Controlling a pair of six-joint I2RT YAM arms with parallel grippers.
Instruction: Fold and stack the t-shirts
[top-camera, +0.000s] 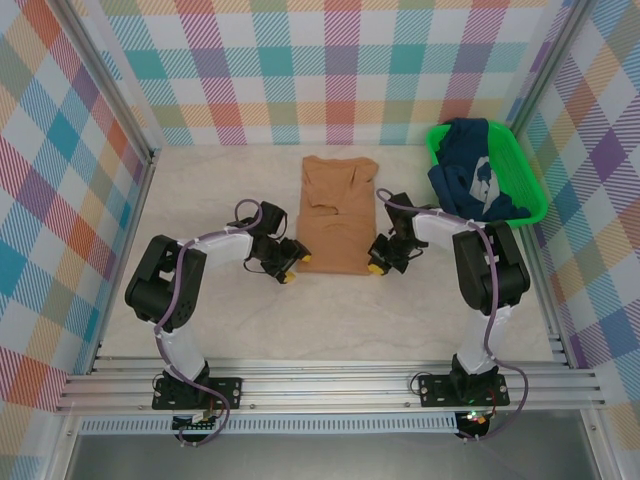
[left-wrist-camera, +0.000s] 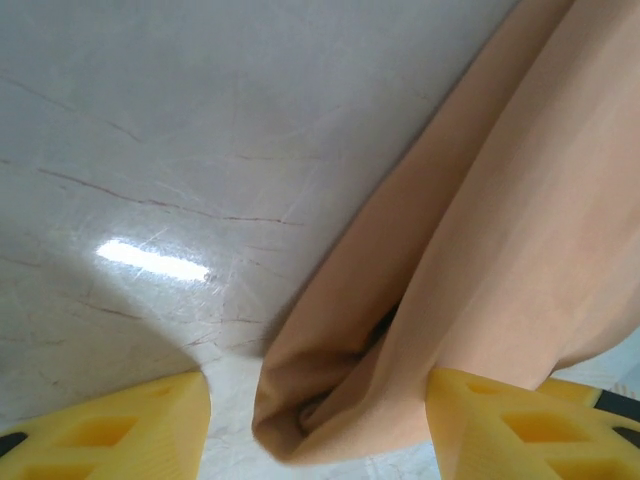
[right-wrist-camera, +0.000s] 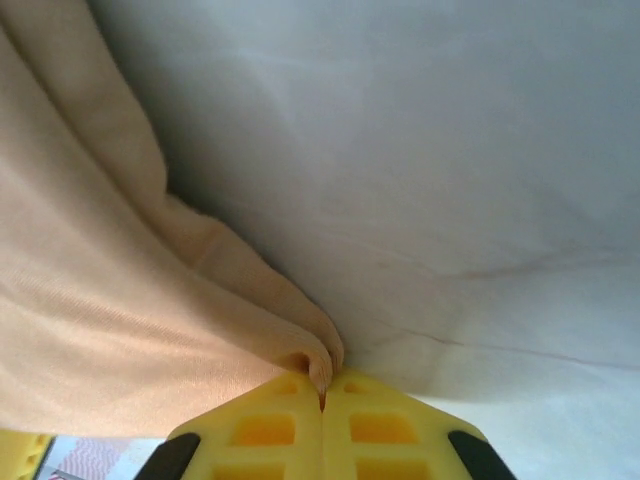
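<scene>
From overhead, the tan-orange t-shirt lies flat in the middle of the surface, folded into a long narrow strip that runs away from me. My left hand is at its near left corner and my right hand at its near right corner, both low on the cloth. Far right, the navy blue t-shirt sits bunched in the green basket, a bit of pale print showing, well apart from the tan one.

The top view can't tell me what my fingers are doing, so I go to the wrists. On the left wrist camera, my yellow fingers are spread wide. The rounded, doubled-over corner of the tan shirt sits between them, and the cloth drapes against the right-side finger while the left-side one stands clear on bare marbled surface. Nothing is pinched there.

On the right wrist camera it's different: my yellow fingers are pressed together, just a thin seam between them, and the folded edge of the tan shirt is nipped right at their tips. Layers of cloth fan away to the left, with pale surface to the right.
</scene>
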